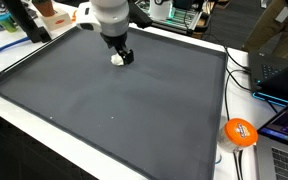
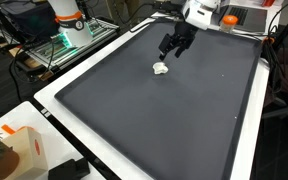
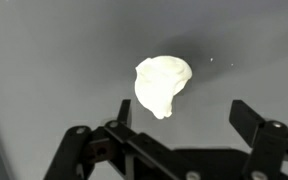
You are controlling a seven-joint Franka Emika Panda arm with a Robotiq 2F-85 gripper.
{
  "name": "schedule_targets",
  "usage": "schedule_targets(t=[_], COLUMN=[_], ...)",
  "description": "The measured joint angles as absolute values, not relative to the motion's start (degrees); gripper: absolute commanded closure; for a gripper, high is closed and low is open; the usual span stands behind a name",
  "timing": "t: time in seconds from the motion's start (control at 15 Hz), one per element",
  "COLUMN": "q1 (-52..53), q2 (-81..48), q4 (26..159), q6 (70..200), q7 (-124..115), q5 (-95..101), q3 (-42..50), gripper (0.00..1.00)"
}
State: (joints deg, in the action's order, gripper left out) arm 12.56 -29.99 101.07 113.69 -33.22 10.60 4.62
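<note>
A small white crumpled lump (image 3: 162, 83) lies on the dark grey mat (image 3: 44, 60). In the wrist view it sits just beyond my gripper (image 3: 184, 115), nearer the left finger than the right. The two black fingers stand wide apart with nothing between them. In both exterior views the gripper (image 1: 122, 53) (image 2: 174, 45) hovers just above the mat, with the white lump (image 1: 117, 59) (image 2: 161, 69) right beside its fingertips and apart from them.
The mat (image 1: 114, 110) has a dark border (image 2: 104, 50). An orange round object (image 1: 241, 132) lies off the mat near cables and a laptop (image 1: 279, 70). A cardboard box (image 2: 19, 150) stands by a corner. Cluttered equipment lines the far side.
</note>
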Motion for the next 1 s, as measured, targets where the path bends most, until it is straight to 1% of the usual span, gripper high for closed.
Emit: schedule_targets(t=[0.27, 0.47, 0.73, 1.0], q1=[12.7, 12.8, 12.5, 12.0], q2=[-24.5, -19.4, -12.1, -11.7], q4=[103.2, 107.1, 115.7, 115.8], q6=[113.6, 114.2, 121.2, 121.4], q7=[-32.4, -32.4, -32.4, -32.4], q5=[13.6, 17.2, 21.1, 21.2], q3=[4.3, 3.9, 3.1, 2.5], gripper=[0.0, 0.0, 0.0, 0.0])
